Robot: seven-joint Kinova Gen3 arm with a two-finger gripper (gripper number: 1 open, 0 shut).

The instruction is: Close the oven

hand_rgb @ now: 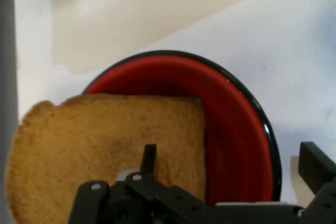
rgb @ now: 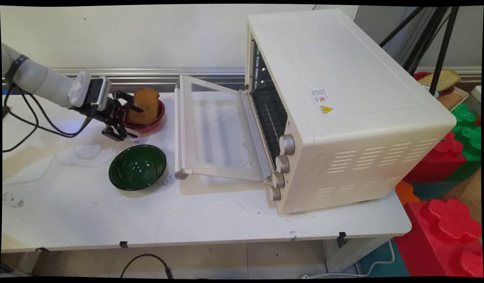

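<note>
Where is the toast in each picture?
Main view: the slice of toast stands on edge in the red bowl, left of the oven door, beside the hand.
Hand view: the toast fills the lower left.
Shared landmark: the red bowl.

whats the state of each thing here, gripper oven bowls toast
gripper: open, fingers either side of the toast
toast: upright, leaning in the red bowl
red bowl: holds the toast
green bowl: upright, empty
oven: door open, folded down
</note>
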